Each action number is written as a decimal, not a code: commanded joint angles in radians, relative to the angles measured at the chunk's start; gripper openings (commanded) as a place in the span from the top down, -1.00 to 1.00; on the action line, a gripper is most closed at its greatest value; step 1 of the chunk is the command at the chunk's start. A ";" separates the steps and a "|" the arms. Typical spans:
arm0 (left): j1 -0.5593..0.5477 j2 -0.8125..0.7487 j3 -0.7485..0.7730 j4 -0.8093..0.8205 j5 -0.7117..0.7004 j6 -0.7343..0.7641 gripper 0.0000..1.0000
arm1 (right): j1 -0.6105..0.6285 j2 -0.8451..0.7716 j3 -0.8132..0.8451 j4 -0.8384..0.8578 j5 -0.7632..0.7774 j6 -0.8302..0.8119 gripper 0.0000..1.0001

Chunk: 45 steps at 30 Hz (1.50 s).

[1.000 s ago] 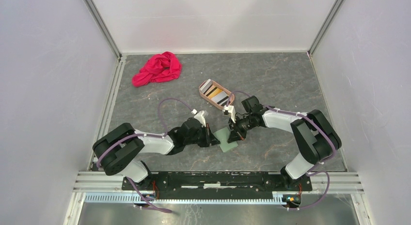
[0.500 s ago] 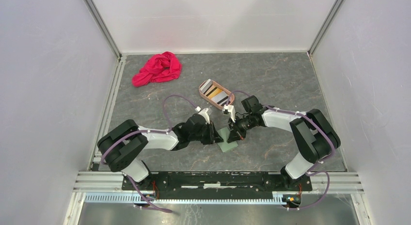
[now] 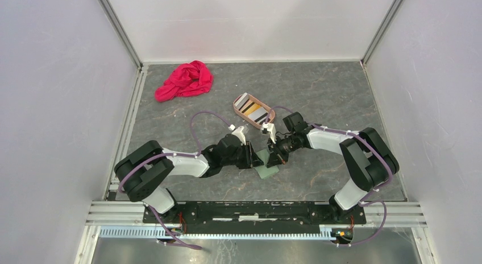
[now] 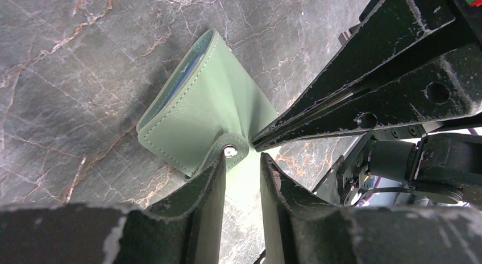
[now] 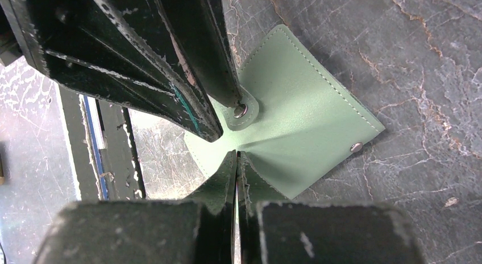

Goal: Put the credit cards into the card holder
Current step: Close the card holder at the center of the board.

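Observation:
The sage-green card holder (image 3: 266, 164) lies on the table between both grippers, one cover lifted. My right gripper (image 3: 274, 158) is shut, its tips (image 5: 237, 153) pinching a crease of the green cover (image 5: 307, 116). My left gripper (image 4: 244, 157) stands open, jaws a little apart. The snap tab (image 4: 230, 151) rests against the tip of one finger and nothing sits between the jaws. In the top view the left gripper (image 3: 253, 157) is at the holder's left edge. The credit cards (image 3: 253, 110), orange, white and dark-striped, lie in the pinkish-tan tray.
The oval tray (image 3: 237, 104) stands just behind the grippers. A red cloth (image 3: 185, 81) is bunched at the back left. White walls enclose the dark marbled table (image 3: 318, 93) on three sides.
My left jaws, shut a second ago, have parted and let go of the snap tab. The left arm edged toward the holder. The right gripper has stayed shut in place.

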 commanded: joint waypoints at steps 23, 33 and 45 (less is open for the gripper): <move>0.003 0.033 0.013 0.017 -0.012 0.025 0.80 | -0.012 0.008 -0.007 -0.007 -0.050 -0.020 0.76; 0.003 0.041 0.021 0.008 0.003 0.044 0.81 | -0.069 -0.027 -0.016 0.027 -0.190 0.023 0.56; 0.003 -0.047 0.032 -0.024 -0.024 0.061 0.60 | -0.119 -0.036 -0.002 -0.009 0.000 -0.019 0.56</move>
